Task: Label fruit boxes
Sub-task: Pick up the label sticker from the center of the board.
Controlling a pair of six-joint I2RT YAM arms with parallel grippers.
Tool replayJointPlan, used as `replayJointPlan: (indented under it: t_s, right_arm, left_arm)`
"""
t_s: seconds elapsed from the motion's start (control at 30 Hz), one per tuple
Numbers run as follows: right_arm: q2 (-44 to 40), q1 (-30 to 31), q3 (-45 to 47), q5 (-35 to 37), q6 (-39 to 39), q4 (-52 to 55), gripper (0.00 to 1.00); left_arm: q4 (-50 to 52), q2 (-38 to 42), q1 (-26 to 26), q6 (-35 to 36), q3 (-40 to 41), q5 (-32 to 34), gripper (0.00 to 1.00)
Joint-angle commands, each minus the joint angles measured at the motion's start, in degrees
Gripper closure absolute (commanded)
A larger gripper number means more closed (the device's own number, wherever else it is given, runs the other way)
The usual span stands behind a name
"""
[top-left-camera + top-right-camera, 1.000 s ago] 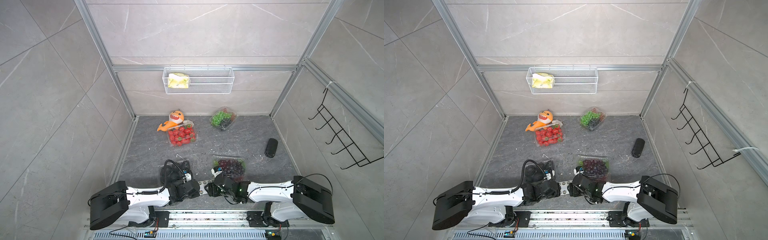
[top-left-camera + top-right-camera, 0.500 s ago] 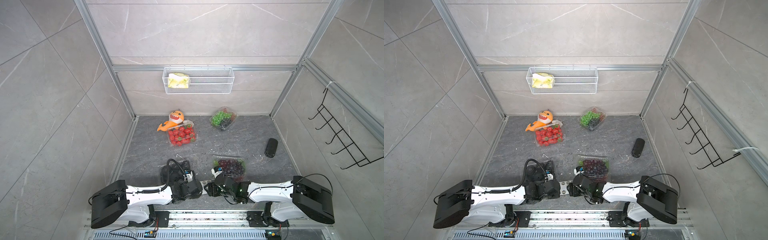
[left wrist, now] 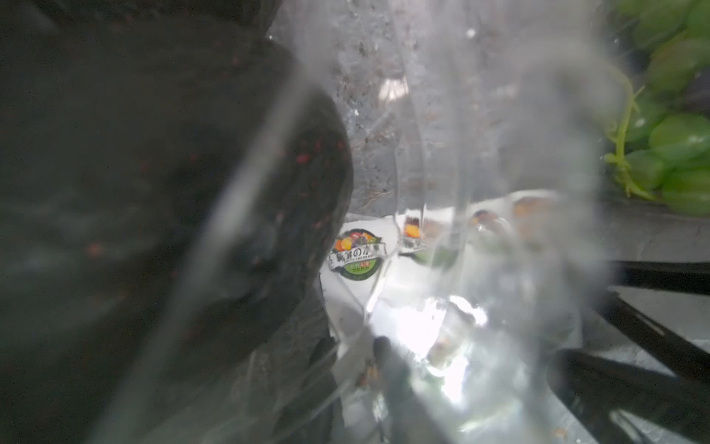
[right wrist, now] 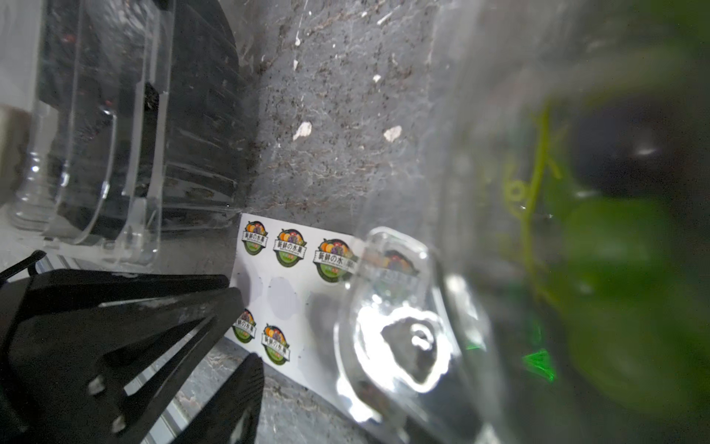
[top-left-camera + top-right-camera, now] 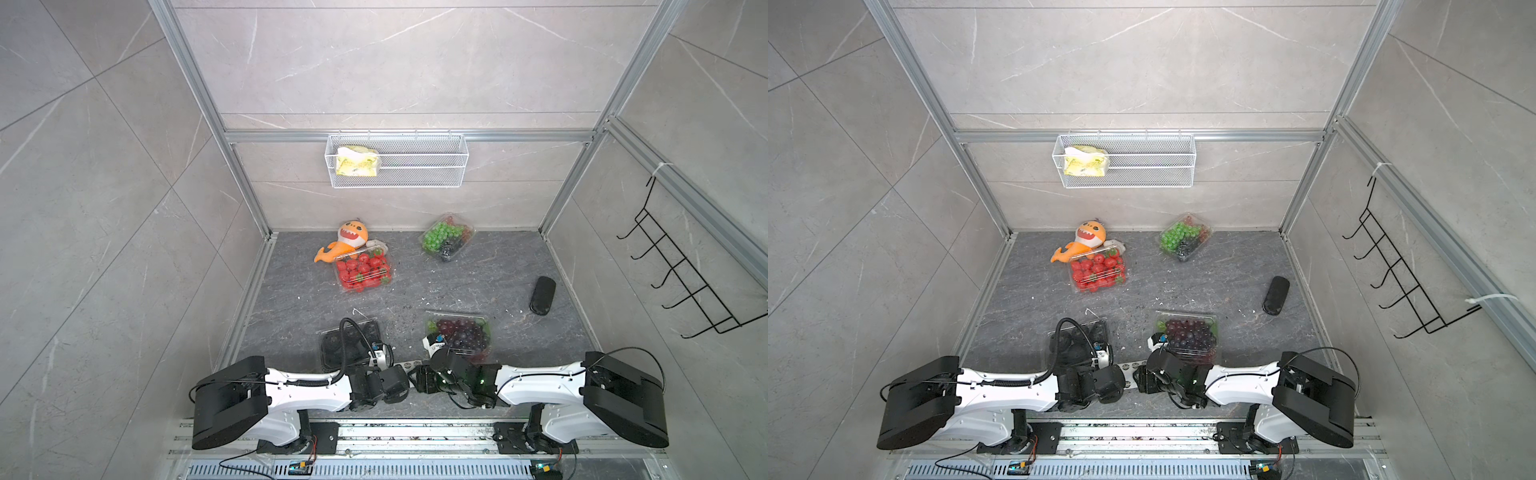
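- Fingers (image 4: 173, 311) of the left gripper (image 5: 408, 379), black and ribbed, lie at the edge of the white sticker sheet (image 4: 284, 296) in the right wrist view. Their tips sit close together, and I cannot tell whether they pinch anything.
- Right gripper (image 5: 417, 379) faces it tip to tip in both top views, low over the near edge of the grey table (image 5: 457, 291). In the left wrist view its black fingers (image 3: 634, 384) seem splayed apart, though clear plastic blurs most of that picture.
- Sheet: flat on the table between the two near boxes, carrying round fruit stickers (image 4: 290, 248) and a few blank round patches.
- Dark-fruit box (image 5: 332, 347): near, on the left, just beyond the left arm, whose cable (image 5: 345, 332) arcs over it.
- Purple-grape box (image 5: 461, 334): near, on the right, just beyond the right wrist.
- Strawberry box (image 5: 363, 270): farther back on the left, touching the orange plush toy (image 5: 347, 243).
- Green-grape box (image 5: 446, 239): close to the back wall, well apart from the other three.
- Black oblong object (image 5: 542, 296): alone on the table toward the right wall.
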State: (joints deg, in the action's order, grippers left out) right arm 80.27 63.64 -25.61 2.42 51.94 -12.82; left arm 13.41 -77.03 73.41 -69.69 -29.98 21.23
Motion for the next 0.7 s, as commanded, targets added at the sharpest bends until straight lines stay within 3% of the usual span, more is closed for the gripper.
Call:
replayJointPlan:
  t_s: [0.0,0.47,0.67]
  right_arm:
    - [1.42,-0.14,2.46,-3.51,1.57,-2.10,0.35]
    - [-5.37,-0.26,6.10,-5.57,4.31,-8.39,0.37]
    - [-2.84,-0.70,5.56,-8.81,5.73,-12.76,0.37]
  left_arm:
    - [-0.02,-1.70,0.35,-1.85,2.54,-3.44,0.78]
    - [1.01,-0.77,0.34,-1.64,2.91,-3.34,0.81]
    - [1.43,-1.58,0.37,-1.02,2.30,-3.53,0.81]
